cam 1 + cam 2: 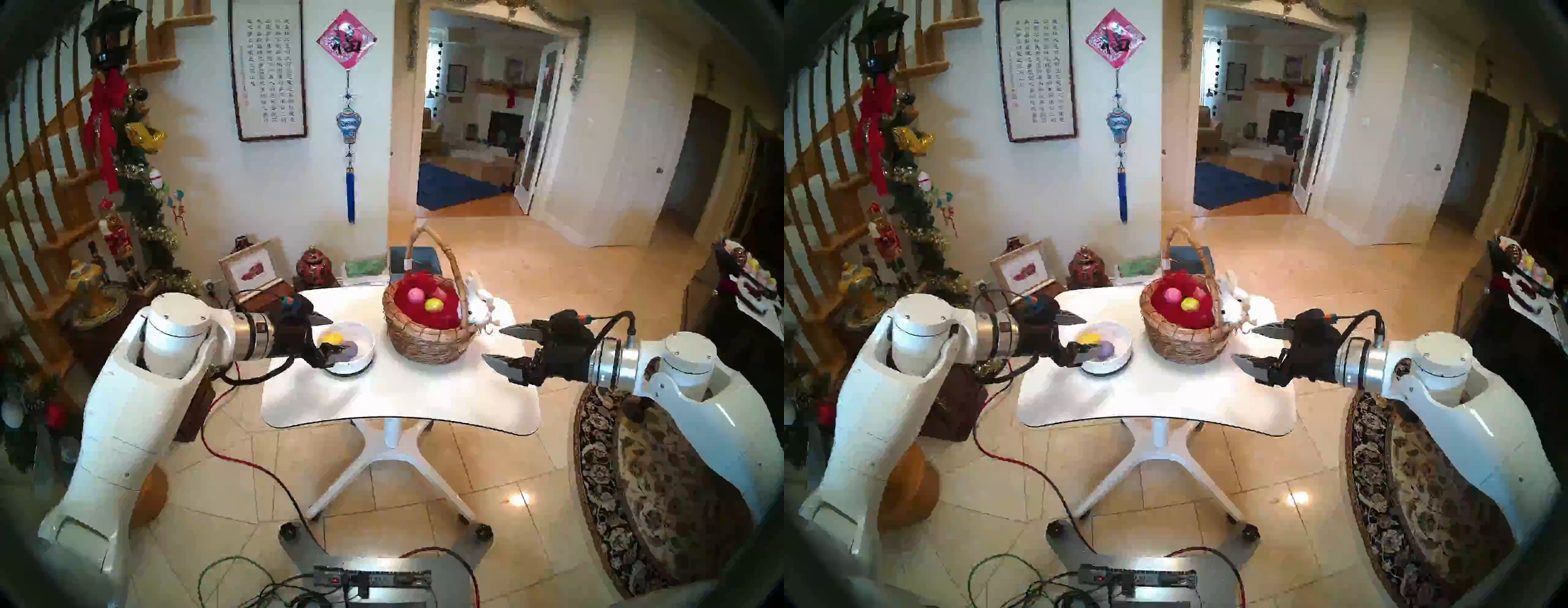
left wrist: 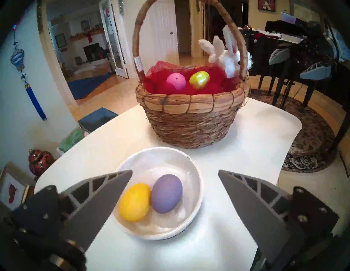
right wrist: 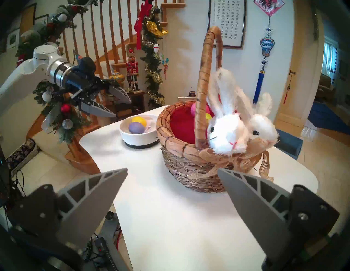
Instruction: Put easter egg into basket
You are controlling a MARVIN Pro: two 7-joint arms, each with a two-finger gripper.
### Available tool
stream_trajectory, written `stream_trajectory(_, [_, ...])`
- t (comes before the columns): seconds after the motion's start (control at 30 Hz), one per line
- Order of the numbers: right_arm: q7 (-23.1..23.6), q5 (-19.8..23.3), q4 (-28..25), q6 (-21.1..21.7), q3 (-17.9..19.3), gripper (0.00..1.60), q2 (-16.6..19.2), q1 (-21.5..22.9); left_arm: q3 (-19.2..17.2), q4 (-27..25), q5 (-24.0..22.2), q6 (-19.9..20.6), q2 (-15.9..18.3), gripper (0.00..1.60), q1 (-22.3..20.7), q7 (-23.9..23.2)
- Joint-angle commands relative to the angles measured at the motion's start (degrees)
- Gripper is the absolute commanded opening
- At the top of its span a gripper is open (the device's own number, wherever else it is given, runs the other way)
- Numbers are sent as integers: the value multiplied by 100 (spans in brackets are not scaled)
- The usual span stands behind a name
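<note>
Two grippers are hanging open above the white table (image 1: 394, 395), and neither is holding or touching anything. The left gripper (image 2: 175, 171) is spreading its fingers (image 2: 106, 191) wide over the near rim of the white bowl (image 2: 191, 166), where a yellow egg (image 2: 134, 201) and a purple egg (image 2: 167, 193) are lying side by side and touching. In the left wrist view, the yellow egg is sitting at nine o'clock from the purple one, with one finger crossing in front of the bowl's rim at eight o'clock.

The basket (image 2: 191, 123) is standing upright at twelve o'clock from the bowl, close to it but apart. Its tall handle (image 2: 137, 34) is arching over the opening, across the way in from above. A pink egg (image 2: 176, 81) and a yellow-green egg (image 2: 199, 79) are resting in the red lining (image 2: 214, 87), and a white plush bunny (image 2: 230, 60) is perching on the rim at two o'clock.

The right gripper (image 1: 492, 344) is also spreading wide, hovering just beside the bunny side of the basket, at three o'clock from it in the head view, pointing toward it without contact
</note>
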Motion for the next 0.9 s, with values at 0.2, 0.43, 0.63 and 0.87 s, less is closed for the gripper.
stream_trajectory(0.2, [-7,8,-7,-12,48,160,10,11,190,282,160,125,-155,160,-486,167])
stream_trajectory(0.43, [-7,8,-7,-13,49,160,10,10,234,368,190,114,-128,160,-531,113])
stream_trajectory(0.63, [-7,8,-8,-13,50,160,10,9,265,448,236,97,-135,160,-567,120])
stream_trajectory(0.87, [-7,8,-7,-13,49,160,10,9,341,536,304,48,-80,160,-672,25])
